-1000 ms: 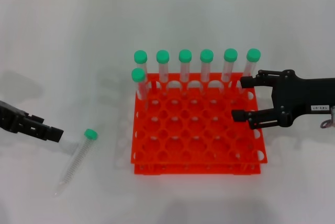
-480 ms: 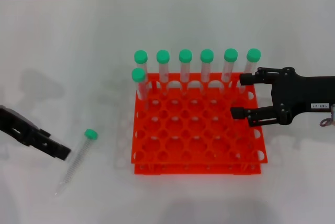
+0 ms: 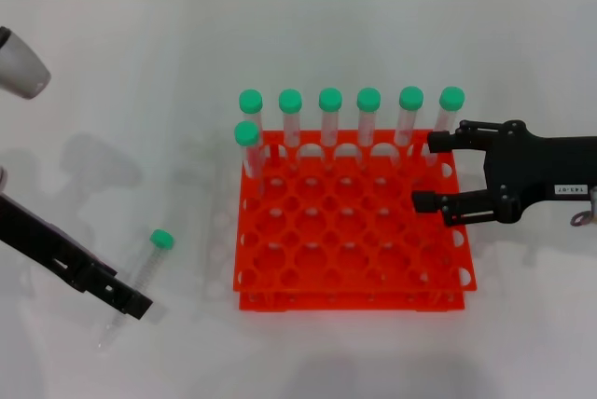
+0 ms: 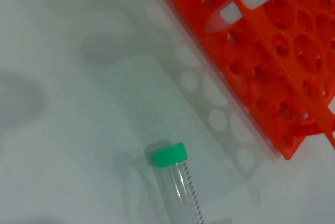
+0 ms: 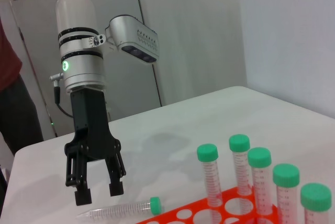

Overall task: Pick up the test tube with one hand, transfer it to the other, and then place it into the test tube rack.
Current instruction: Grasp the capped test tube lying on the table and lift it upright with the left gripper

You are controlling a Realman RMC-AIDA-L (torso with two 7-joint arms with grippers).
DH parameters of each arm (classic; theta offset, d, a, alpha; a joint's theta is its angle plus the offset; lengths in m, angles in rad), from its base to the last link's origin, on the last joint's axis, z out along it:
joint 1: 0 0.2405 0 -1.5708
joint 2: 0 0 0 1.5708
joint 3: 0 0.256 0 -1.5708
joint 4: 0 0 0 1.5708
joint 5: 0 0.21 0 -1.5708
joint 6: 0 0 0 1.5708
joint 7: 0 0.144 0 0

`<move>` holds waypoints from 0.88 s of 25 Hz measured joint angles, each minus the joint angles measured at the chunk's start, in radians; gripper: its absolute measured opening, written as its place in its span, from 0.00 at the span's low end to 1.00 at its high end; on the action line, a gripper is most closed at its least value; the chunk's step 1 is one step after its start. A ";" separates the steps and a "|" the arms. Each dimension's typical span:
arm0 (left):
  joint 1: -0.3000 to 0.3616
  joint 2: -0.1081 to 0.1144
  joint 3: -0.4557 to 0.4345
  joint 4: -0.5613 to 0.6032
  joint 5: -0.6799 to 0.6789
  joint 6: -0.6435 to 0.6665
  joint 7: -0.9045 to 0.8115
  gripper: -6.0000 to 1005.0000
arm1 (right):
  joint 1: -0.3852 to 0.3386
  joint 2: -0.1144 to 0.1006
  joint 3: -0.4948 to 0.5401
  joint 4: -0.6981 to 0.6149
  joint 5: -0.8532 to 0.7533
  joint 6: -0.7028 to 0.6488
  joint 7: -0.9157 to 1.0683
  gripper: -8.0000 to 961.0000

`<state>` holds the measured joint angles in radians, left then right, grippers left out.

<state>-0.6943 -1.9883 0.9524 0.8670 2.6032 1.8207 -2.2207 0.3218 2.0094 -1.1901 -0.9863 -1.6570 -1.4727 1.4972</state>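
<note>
Green-capped and clear, the test tube [image 3: 142,273] lies flat on the white table [image 3: 121,73], at about 9 o'clock from the test tube rack [image 3: 350,236], well apart from it. Its cap points toward 1 o'clock and its tip toward 7 o'clock.

What has changed in the last second: the left gripper [image 5: 98,191] has travelled from 9 o'clock of the cap down along the tube, and in the head view its dark fingers [image 3: 117,295] now cover the lower part of the tube. The tube itself has not moved. I judge this as the approach to the pick — the first step, with the handover and the placing not yet begun.

From the right wrist view, the left gripper hangs at a slant with its jaws spread apart and empty; the tube lies just under the fingertips, not yet between closed pads.

The right gripper [image 3: 422,173] waits over the rack's 3 o'clock edge — jaws wide apart, holding nothing. Seven tubes [image 3: 329,119] stand in the far rows.
</note>
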 joint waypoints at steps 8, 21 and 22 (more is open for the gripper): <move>0.010 -0.001 0.000 -0.005 0.025 -0.023 0.000 0.81 | 0.000 0.000 0.000 0.000 0.001 0.000 0.000 0.90; 0.012 -0.006 0.002 -0.005 0.050 -0.028 0.003 0.79 | -0.010 0.000 -0.002 0.003 0.010 -0.007 0.000 0.90; 0.011 -0.006 0.002 -0.005 0.051 -0.028 0.003 0.78 | -0.010 0.000 -0.002 0.003 0.010 -0.009 0.000 0.90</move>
<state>-0.6833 -1.9941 0.9545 0.8621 2.6541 1.7930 -2.2177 0.3114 2.0094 -1.1917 -0.9833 -1.6474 -1.4812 1.4972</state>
